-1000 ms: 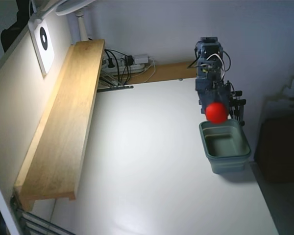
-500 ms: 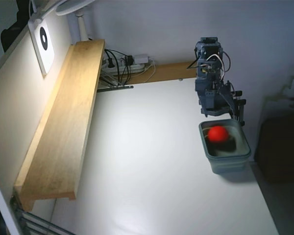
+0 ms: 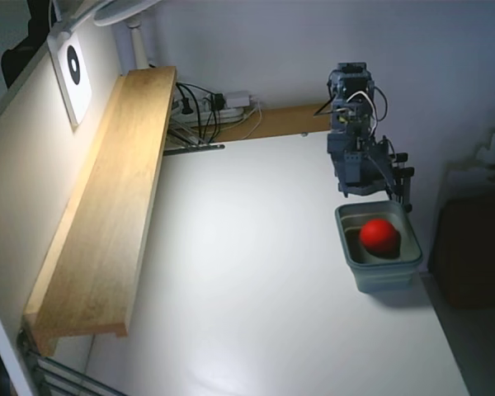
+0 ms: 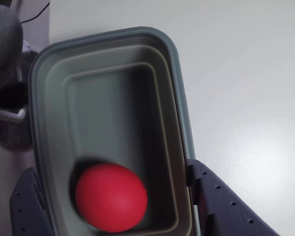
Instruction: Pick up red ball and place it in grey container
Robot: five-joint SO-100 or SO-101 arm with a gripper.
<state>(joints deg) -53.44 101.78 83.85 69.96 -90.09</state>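
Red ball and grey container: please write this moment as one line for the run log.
red ball: inside grey container, on its floor | pincer: open, empty, above container | place step: appears done

The red ball (image 4: 111, 197) — small, smooth, plain bright red — lies on the floor of the grey container (image 4: 179, 98), directly below the parted jaws and between them in the wrist view. The grey container (image 3: 379, 269) is a rectangular grey-green tub with rounded corners, a thick lipped rim and tapered sides — upright on the desk just under the jaws, the red ball (image 3: 379, 235) inside it.
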